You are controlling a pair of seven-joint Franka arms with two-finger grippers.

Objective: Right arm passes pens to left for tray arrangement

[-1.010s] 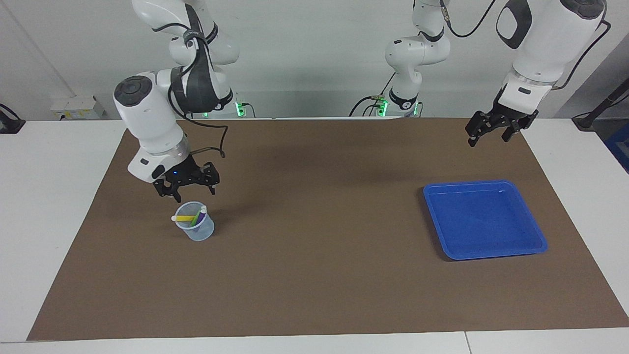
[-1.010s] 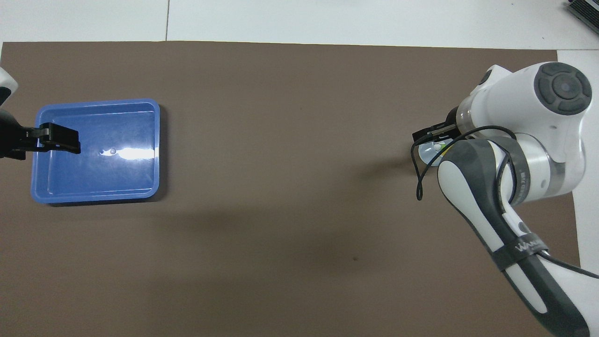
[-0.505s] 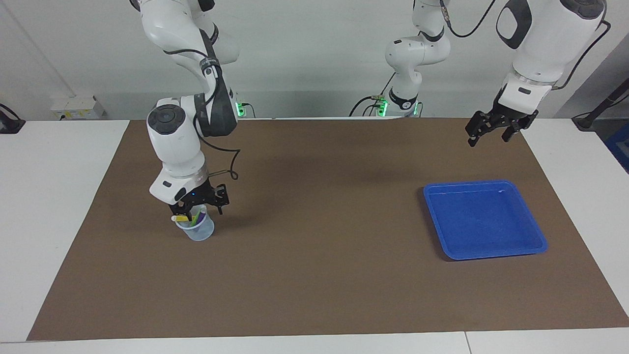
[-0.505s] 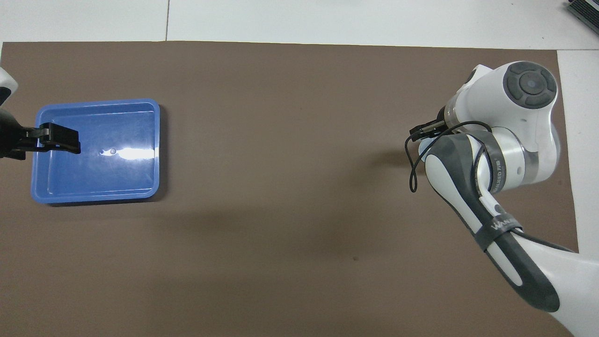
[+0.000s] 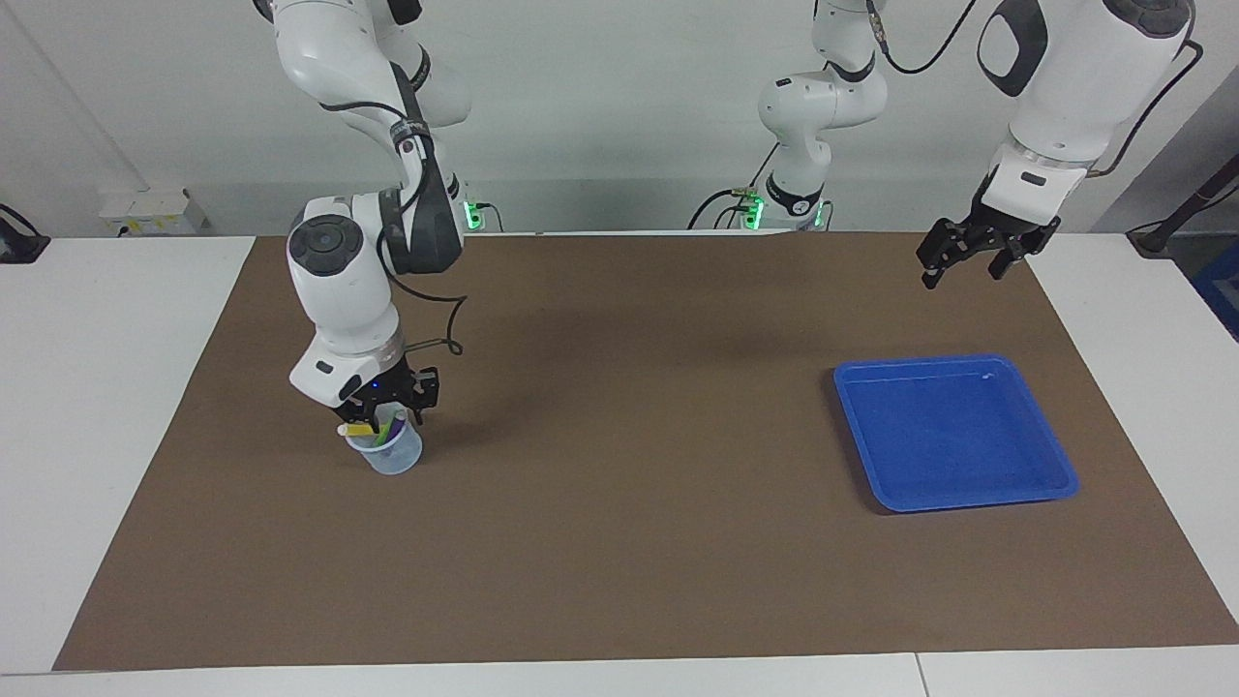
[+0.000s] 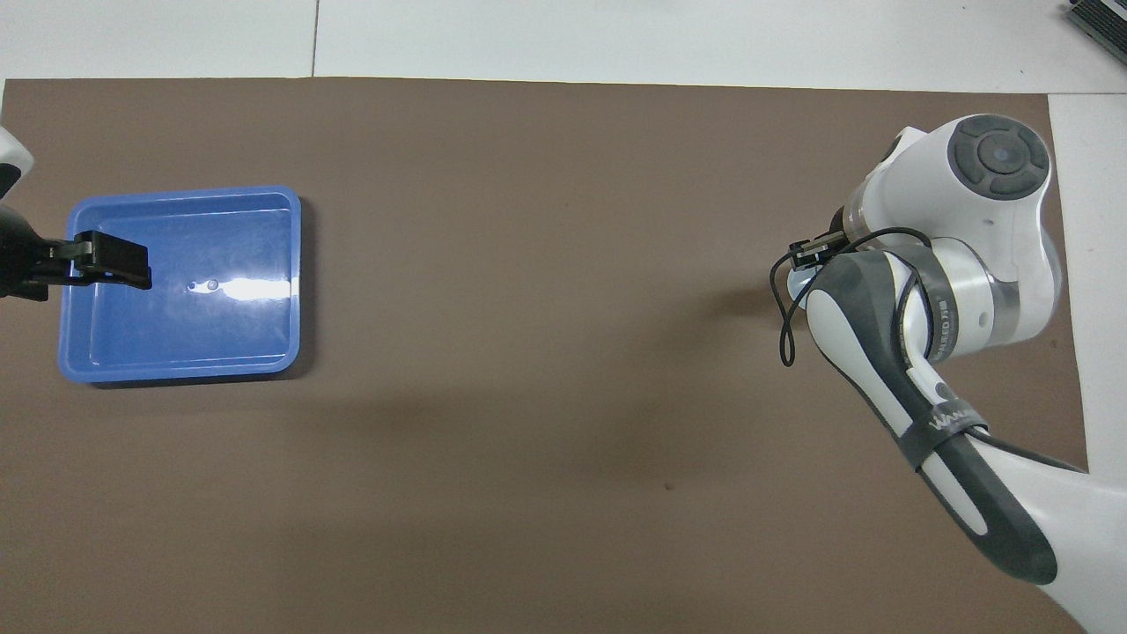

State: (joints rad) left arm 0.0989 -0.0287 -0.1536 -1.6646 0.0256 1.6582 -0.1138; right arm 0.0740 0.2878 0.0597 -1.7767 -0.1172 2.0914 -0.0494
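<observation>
A small translucent cup stands on the brown mat toward the right arm's end of the table. In it lean the pens: a yellow one, a green one and a purple one. My right gripper, showing a blue light, is down at the cup's mouth among the pen tops. Whether it grips a pen is hidden. In the overhead view the right arm covers most of the cup. The blue tray lies empty toward the left arm's end. My left gripper waits open in the air over the tray.
The brown mat covers most of the white table. A black cable loops off the right arm's wrist beside the cup.
The right arm swung in and lowered its gripper from just above the cup to the cup's mouth among the pens. The left arm, tray and cup have not moved.
</observation>
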